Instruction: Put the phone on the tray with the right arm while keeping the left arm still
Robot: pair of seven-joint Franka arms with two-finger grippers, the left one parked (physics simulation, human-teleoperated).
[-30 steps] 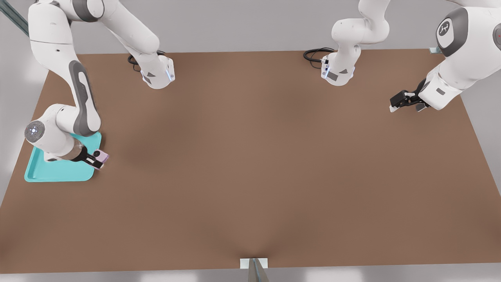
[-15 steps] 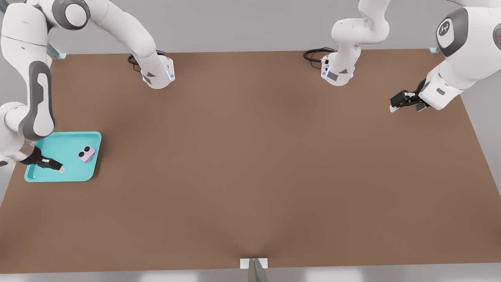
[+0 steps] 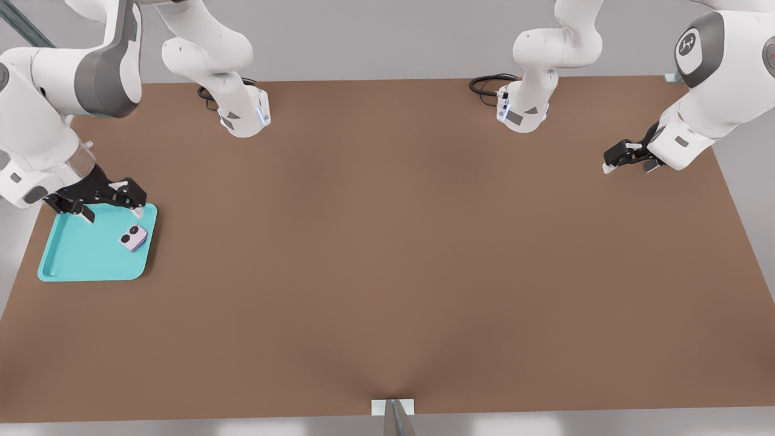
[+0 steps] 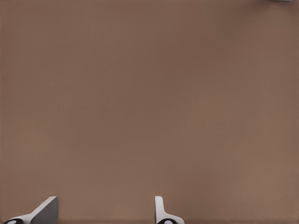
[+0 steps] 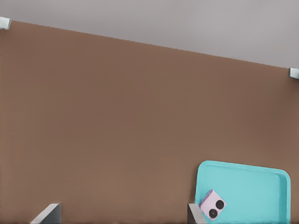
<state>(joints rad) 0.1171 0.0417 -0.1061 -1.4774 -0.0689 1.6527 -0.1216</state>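
Observation:
The pale pink phone [image 3: 134,237] lies flat on the turquoise tray [image 3: 85,260], near the middle of the tray's edge on the front view's right side, with its two black circles facing up. My gripper [image 3: 113,211] hangs open above the tray's far edge, apart from the phone, with nothing between its fingers. In the right wrist view the phone [image 5: 213,204] rests inside the tray [image 5: 252,186], beside one fingertip [image 5: 195,215] of the open gripper [image 5: 122,217].
The tray sits at the brown table's [image 3: 387,254] left side in the front view, close to the table edge. Two arm bases [image 3: 245,115] [image 3: 521,112] with black cables stand at the far edge. A small bracket [image 3: 392,407] marks the near edge.
One second ago the gripper held the phone over the tray's edge. It then let go, the phone settled on the tray, and the gripper has risen and swung toward the tray's far edge.

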